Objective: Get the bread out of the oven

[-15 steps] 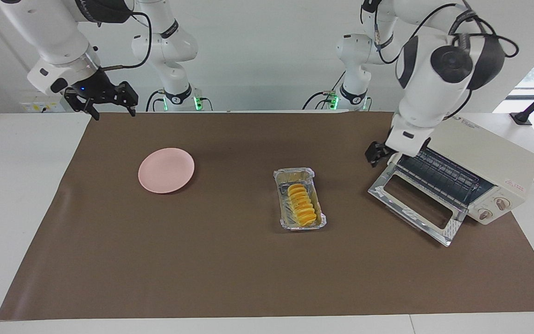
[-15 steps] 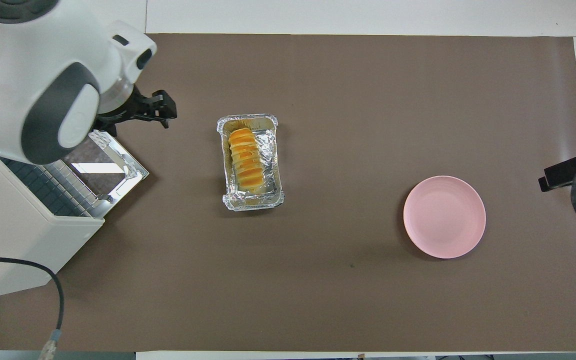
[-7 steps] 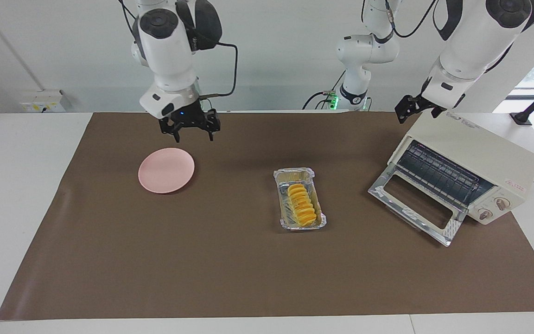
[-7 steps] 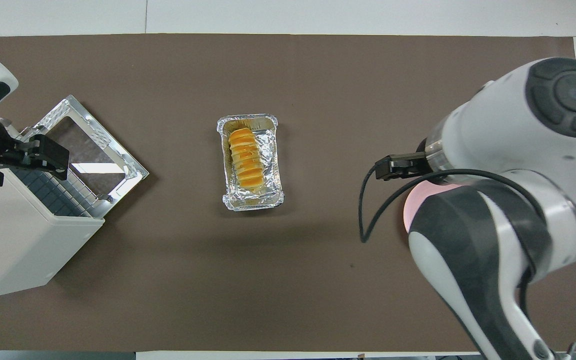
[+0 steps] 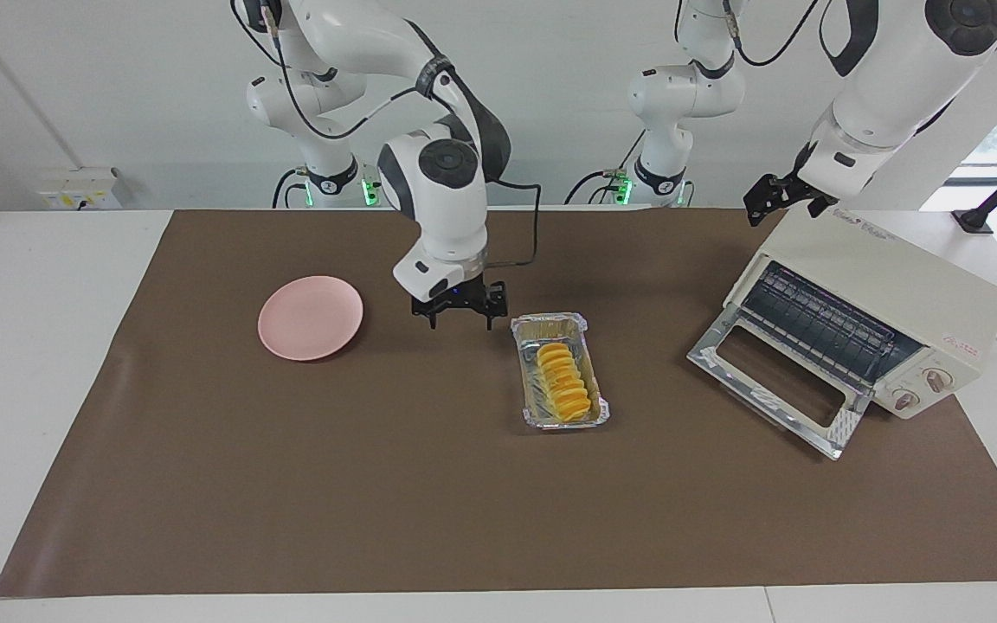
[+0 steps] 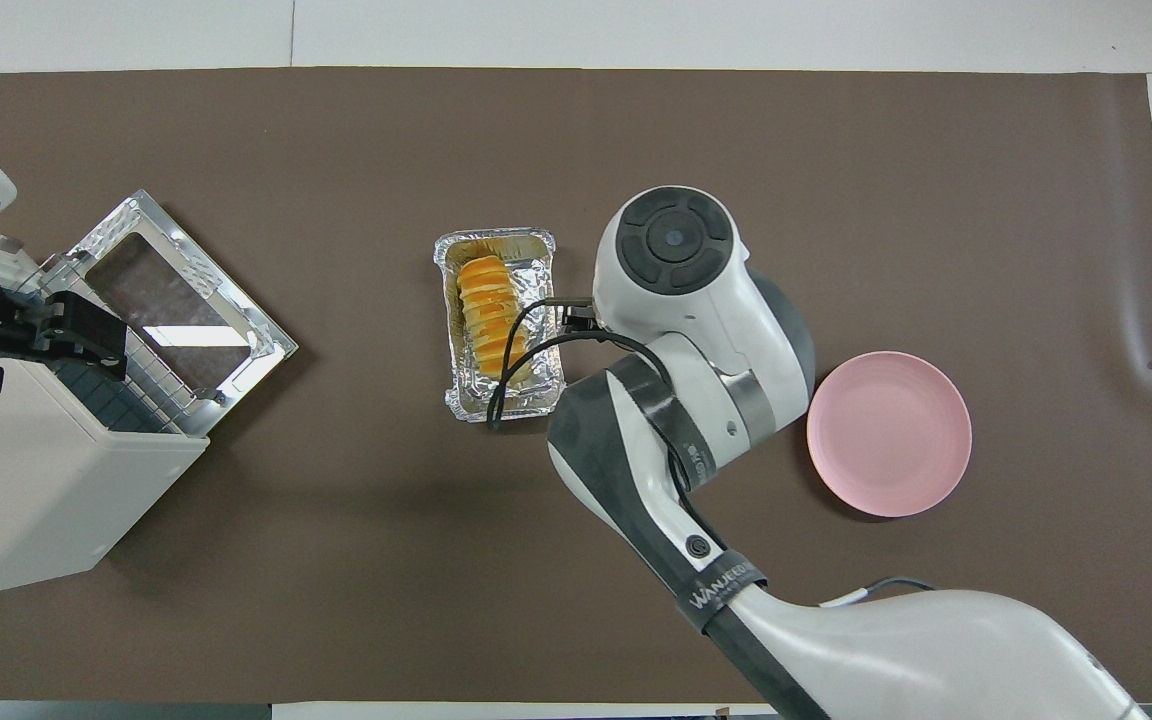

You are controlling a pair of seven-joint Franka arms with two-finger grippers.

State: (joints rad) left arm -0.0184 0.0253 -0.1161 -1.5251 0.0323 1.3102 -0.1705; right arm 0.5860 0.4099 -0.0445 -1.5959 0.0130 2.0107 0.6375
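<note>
The bread is a ridged golden-yellow loaf lying in a silver foil tray on the brown mat, outside the oven. The cream-white oven stands at the left arm's end of the table. Its glass door hangs down open, and the dark rack shows nothing on it. My right gripper hovers open and empty well above the mat, beside the tray on the plate's side. In the overhead view its own wrist hides it. My left gripper hangs open and empty over the oven's top edge.
A round pink plate lies on the mat toward the right arm's end. The right arm's forearm stretches over the mat between plate and tray. A black cable droops from the wrist over the tray's edge. White table borders the mat.
The right arm swung in from its end of the table, past the plate, down beside the foil tray. The left gripper rose from the oven door to above the oven's top.
</note>
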